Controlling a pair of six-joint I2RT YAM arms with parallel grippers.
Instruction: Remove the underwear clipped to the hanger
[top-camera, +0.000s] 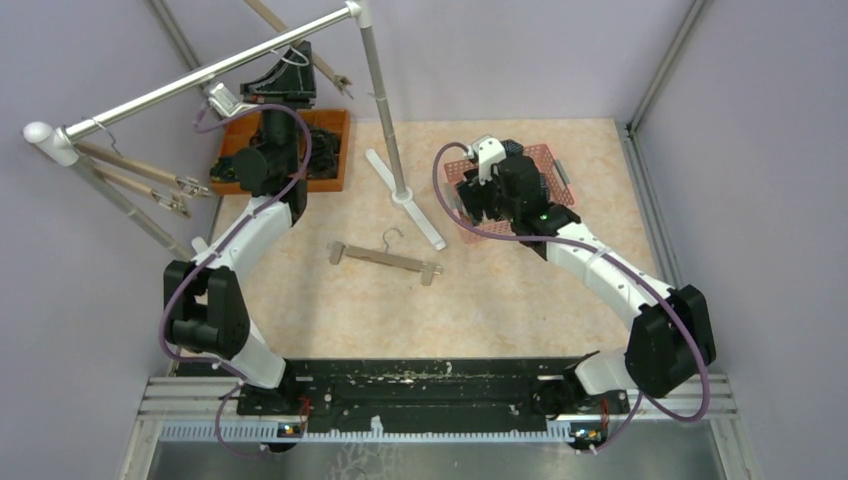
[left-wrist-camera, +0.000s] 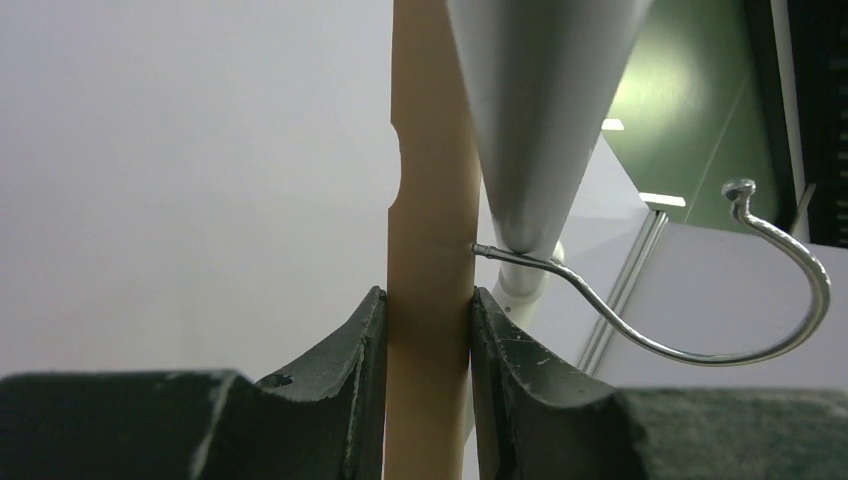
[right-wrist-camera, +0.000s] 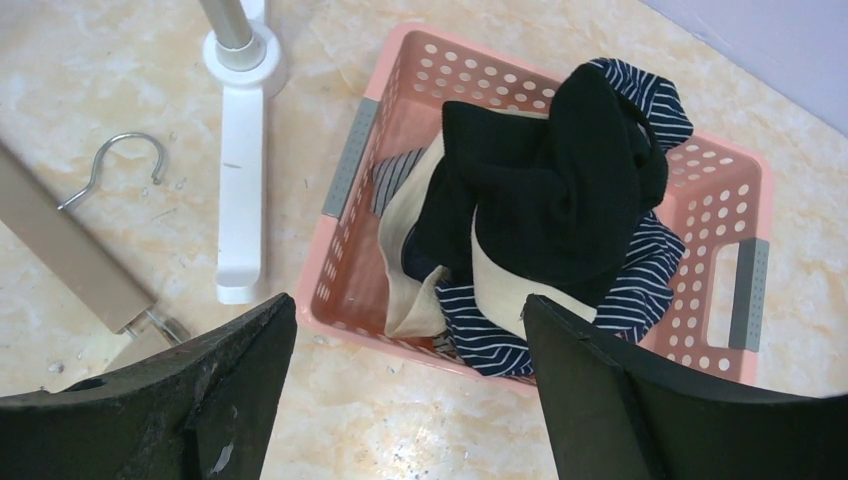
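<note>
now clamps the left gripper (left-wrist-camera: 428, 310) narrowly on a beige hanger (left-wrist-camera: 430, 150), far left, just beside the metal rail (left-wrist-camera: 540, 100). holds the right gripper (right-wrist-camera: 407, 305) wide, gripping nothing, above the pink basket (right-wrist-camera: 720, 190) at far right. finds the underwear (right-wrist-camera: 545, 190) heaped inside it, black, striped, beige-banded. sees a second hanger (top-camera: 385, 260) lying flat mid-table.

Pink basket (right-wrist-camera: 720, 200), orange tray (top-camera: 325, 118), grey rail (top-camera: 180, 82), marbled table (top-camera: 500, 300).
</note>
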